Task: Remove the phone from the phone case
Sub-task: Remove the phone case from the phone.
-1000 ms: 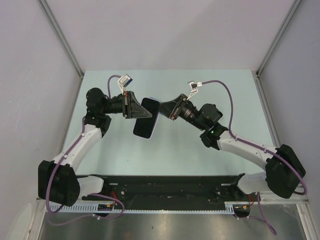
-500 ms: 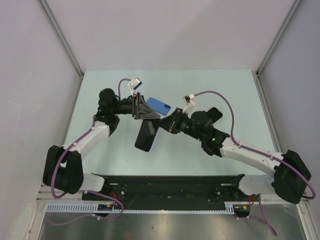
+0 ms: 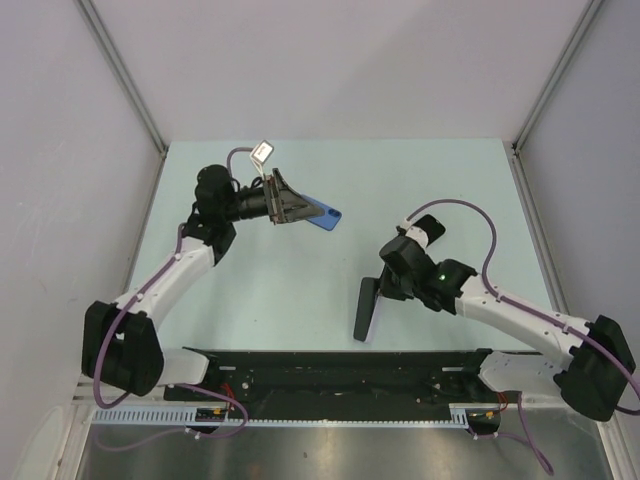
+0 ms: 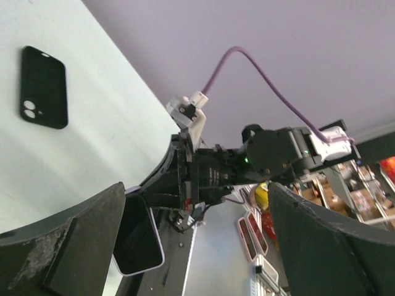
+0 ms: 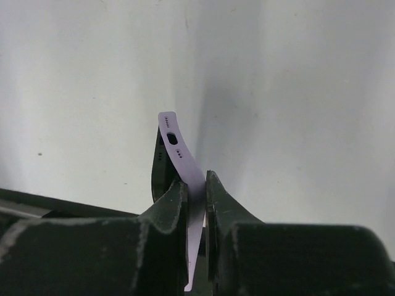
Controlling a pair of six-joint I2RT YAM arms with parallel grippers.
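Observation:
The blue phone case lies on the table just past my left gripper, which is open and holds nothing. In the left wrist view another case, a black one, lies with camera holes showing, well apart from the wide-spread left gripper. My right gripper is shut on the phone, out of its case and held on edge low over the table's near side. In the right wrist view the phone's lavender rim is pinched in the right gripper. The left wrist view also catches the phone.
The pale green table is bounded by grey walls on three sides. A black rail runs along the near edge, close under the phone. Purple cables loop above both wrists.
My left gripper has opened and let go of the case. The right arm has pulled the phone free and carried it down toward the near edge.

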